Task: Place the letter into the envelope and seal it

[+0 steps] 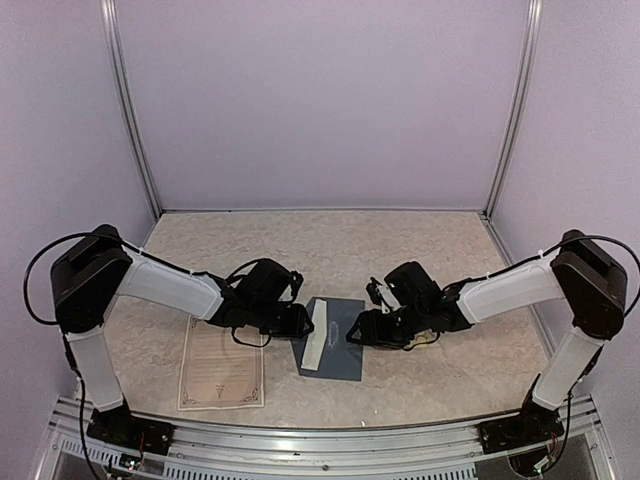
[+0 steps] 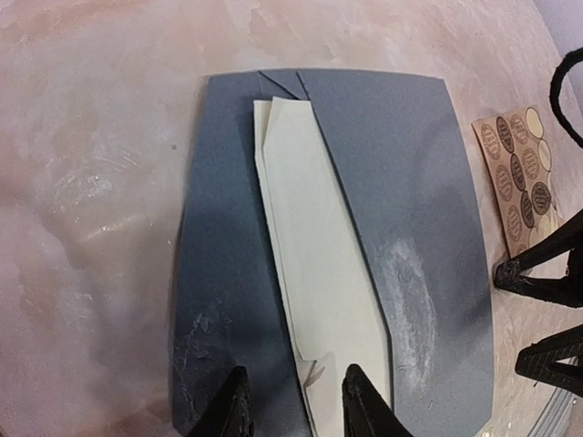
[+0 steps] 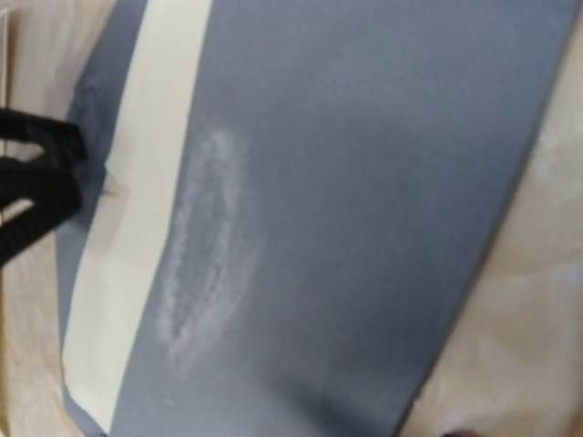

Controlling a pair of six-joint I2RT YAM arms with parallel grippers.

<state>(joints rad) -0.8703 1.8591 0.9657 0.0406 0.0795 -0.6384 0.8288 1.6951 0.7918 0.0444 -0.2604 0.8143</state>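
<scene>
Two pincers flank the envelope [image 1: 342,352], which lies flat at mid-table [image 1: 400,250]. You have bare tabletop beyond its far edge, up to the back wall. Your left pincer [image 2: 296,401] sits at the envelope edge nearest it, fingers a little apart, straddling the middle of the cream strip [image 2: 310,255]. Your right pincer [image 2: 512,316] stands spread just off the opposite edge, beside the sticker sheet [image 2: 519,177].

Matt, scuffed paper envelope [image 2: 410,182]
</scene>
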